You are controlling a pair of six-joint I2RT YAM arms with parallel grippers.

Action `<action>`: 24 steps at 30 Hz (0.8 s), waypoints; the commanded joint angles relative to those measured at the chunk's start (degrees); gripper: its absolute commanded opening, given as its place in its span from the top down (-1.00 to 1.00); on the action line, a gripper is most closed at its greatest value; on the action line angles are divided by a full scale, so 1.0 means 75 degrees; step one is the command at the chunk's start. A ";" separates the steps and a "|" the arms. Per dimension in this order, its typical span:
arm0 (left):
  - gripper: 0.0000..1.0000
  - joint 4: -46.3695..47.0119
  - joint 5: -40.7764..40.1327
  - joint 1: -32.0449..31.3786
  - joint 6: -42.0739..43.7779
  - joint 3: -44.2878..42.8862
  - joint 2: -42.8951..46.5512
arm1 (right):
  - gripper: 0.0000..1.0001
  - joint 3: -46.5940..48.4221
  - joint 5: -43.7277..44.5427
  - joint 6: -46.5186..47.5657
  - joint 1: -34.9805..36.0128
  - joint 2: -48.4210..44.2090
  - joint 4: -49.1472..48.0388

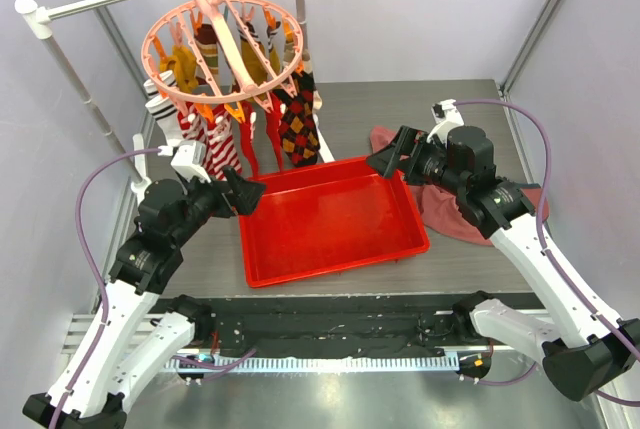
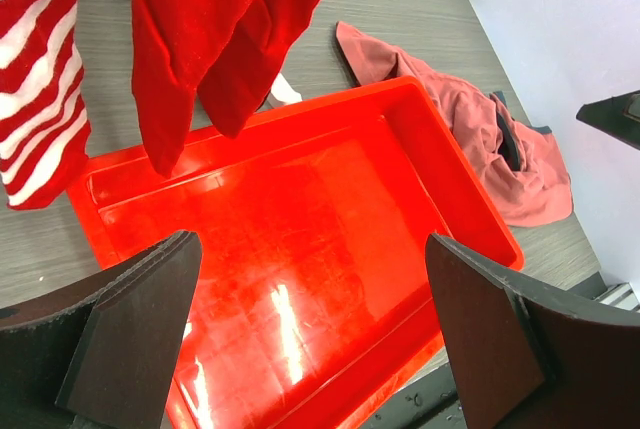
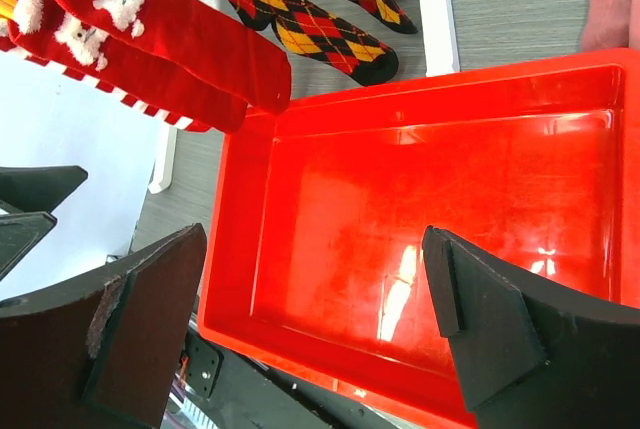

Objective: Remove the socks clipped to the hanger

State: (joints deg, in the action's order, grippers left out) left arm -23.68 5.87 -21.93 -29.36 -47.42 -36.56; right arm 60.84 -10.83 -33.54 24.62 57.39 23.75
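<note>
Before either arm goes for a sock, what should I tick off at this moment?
1. Left gripper open and empty: ok.
2. Right gripper open and empty: ok.
3. Socks hang clipped on the hanger: ok.
4. Red tray bare, lying in front of the socks: ok.
5. A gripper lined up on a sock: not ok, both are apart from them.
6. How firmly the pegs bite: cannot tell.

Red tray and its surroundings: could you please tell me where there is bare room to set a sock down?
The red tray floor is bare. So is the table behind it, between the argyle socks and pink cloth. It is crowded under the hanger.
</note>
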 commanded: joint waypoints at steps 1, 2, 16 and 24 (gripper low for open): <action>-0.99 0.0380 0.0085 0.0053 0.0154 0.0041 0.0128 | -1.00 0.0033 0.0084 -0.0168 -0.0025 -0.0105 -0.0366; -1.00 0.0380 0.0073 0.0065 0.0154 0.0041 0.0140 | -0.99 0.0056 0.0119 -0.0157 -0.0025 -0.0116 -0.0354; -0.99 0.0310 -0.0968 0.0065 0.0165 0.0170 0.0725 | -0.90 -0.0155 -0.0255 -0.0978 0.0314 -0.0094 -0.2940; -0.91 0.0298 -0.2023 0.0053 0.0119 0.0392 0.1463 | -0.49 0.1238 0.1337 0.0299 0.1872 0.2070 -0.3237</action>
State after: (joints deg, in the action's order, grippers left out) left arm -23.44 -3.57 -21.93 -29.30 -45.54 -27.55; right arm 63.75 -7.86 -37.47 33.54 65.65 3.88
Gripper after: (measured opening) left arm 0.960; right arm 0.759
